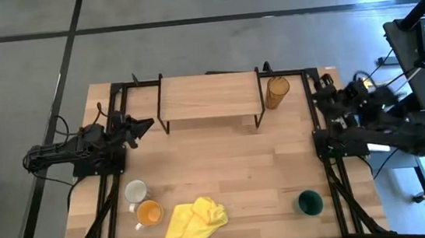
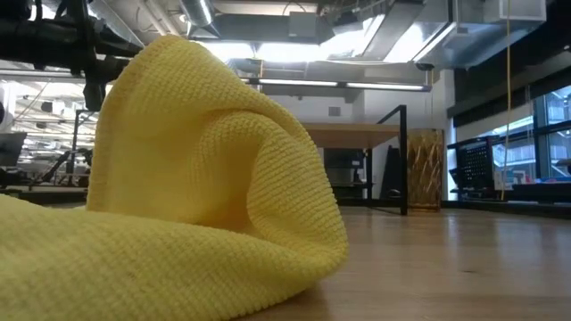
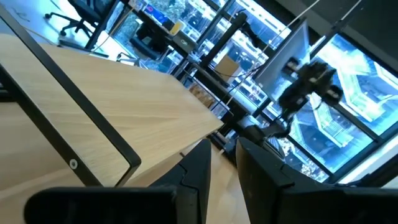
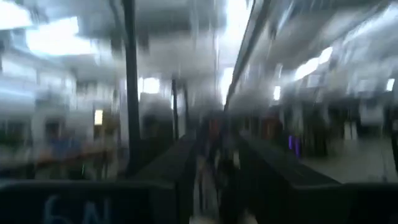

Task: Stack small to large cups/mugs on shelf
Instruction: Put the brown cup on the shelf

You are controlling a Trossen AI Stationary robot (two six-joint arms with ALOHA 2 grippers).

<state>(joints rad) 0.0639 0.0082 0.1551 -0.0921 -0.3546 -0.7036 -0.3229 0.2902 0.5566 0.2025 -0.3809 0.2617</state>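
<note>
Left gripper (image 1: 147, 125): raised beside the left end of the shelf (image 1: 209, 96), fingers (image 3: 198, 177) close together with a narrow gap, holding nothing. White-grey mug (image 1: 135, 191) and orange mug (image 1: 150, 213): side by side on the table (image 1: 232, 164) near its front left. Yellow cloth (image 1: 195, 222): just right of the orange mug. Shelf top: bare. Amber tumbler (image 1: 276, 92): upright on the table, beside the shelf's right end. Green cup (image 1: 310, 202): front right. Right gripper (image 1: 320, 87): near the tumbler, apart from it; finger state cannot be told.
</note>
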